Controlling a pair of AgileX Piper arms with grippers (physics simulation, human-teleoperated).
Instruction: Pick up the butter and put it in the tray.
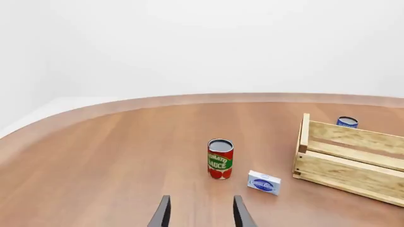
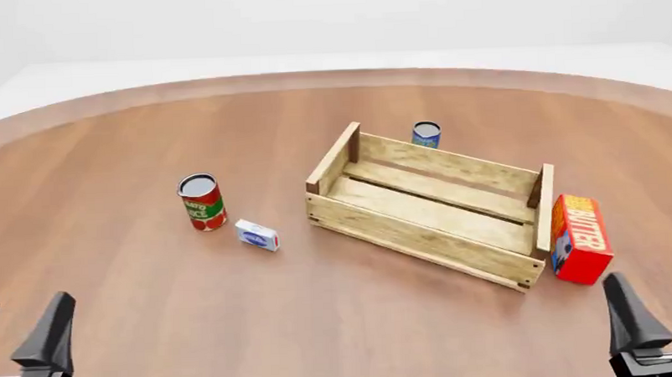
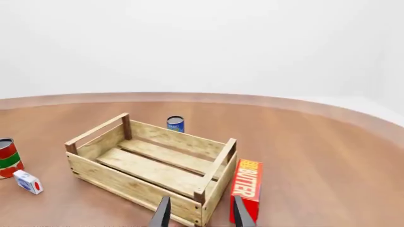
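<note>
The butter [image 2: 578, 237] is a red and orange carton with white lettering, standing on the table against the outside of the tray's right end. It also shows in the right wrist view as butter [image 3: 246, 187]. The tray [image 2: 421, 236] is a light-wood slatted crate in the middle of the table, with nothing in it. My right gripper [image 2: 653, 280] is open at the near right edge, just in front of the butter and not touching it. At the near left, far from both, my left gripper [image 2: 25, 302] is open and holds nothing.
A red-and-green tomato sauce can [image 2: 202, 203] stands left of the tray, with a small white-and-blue box [image 2: 256, 236] lying beside it. A blue can [image 2: 426, 135] stands behind the tray's far wall. The round wooden table's edge [image 2: 332, 75] curves across the back.
</note>
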